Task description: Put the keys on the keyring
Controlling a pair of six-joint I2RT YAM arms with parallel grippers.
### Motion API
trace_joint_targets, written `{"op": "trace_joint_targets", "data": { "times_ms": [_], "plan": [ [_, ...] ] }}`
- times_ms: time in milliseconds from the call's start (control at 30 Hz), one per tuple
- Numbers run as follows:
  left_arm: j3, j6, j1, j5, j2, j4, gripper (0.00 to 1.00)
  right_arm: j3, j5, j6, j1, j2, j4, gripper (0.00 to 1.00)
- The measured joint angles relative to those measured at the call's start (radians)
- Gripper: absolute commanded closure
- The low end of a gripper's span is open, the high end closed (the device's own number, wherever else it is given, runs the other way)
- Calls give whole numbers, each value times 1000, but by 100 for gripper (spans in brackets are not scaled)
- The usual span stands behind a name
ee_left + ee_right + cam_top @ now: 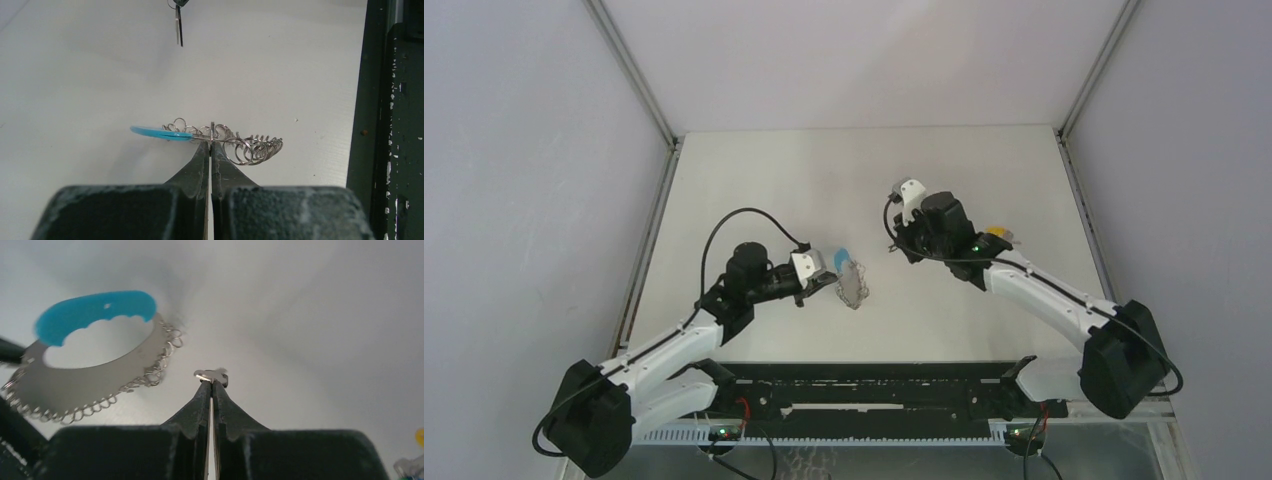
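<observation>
The left gripper [212,144] is pressed together on the rim of the keyring [95,377] — a flat silvery ring plate fringed with small wire loops [250,147] and capped along one part by a light blue curved band [95,312]. From the left wrist the plate is seen edge-on, with its long axis crosswise to the fingers. The blue band projects to the left of the fingertips, and the wire loops are bunched to the right. The white table [75,75] lies beyond it.

The right gripper [212,382] is closed on a small silvery key [211,374], pinched at the very fingertips. Only a short end shows past the fingers, and it lies crosswise to them. From the left wrist the same key is seen ahead of the left fingertips, apart from the keyring. It shows there as a thin strip whose long axis runs in line with the left fingers, free end toward the blue band.

From the right gripper, the keyring is placed ahead and to the left, broad face showing, blue band on the far side. A blurred yellow piece [420,436] is seen at the right edge, back beside the gripper body.
</observation>
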Motion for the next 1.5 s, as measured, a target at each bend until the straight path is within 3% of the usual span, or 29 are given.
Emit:
{"op": "trace_joint_targets", "data": {
  "times_ms": [267,667,1200,1500],
  "plan": [
    [0,21,0,1,-41,-8,100,-165,-389,-50,-78,-175,287,100],
    [0,35,0,10,-61,-12,100,-172,-794,-112,-121,-173,466,100],
    [0,89,0,161,-24,-8,100,-146,-949,-503,-92,-91,203,100],
    [2,132,0,209,-8,-30,100,-41,-1009,-693,-47,-7,66,100]
  ]
}}
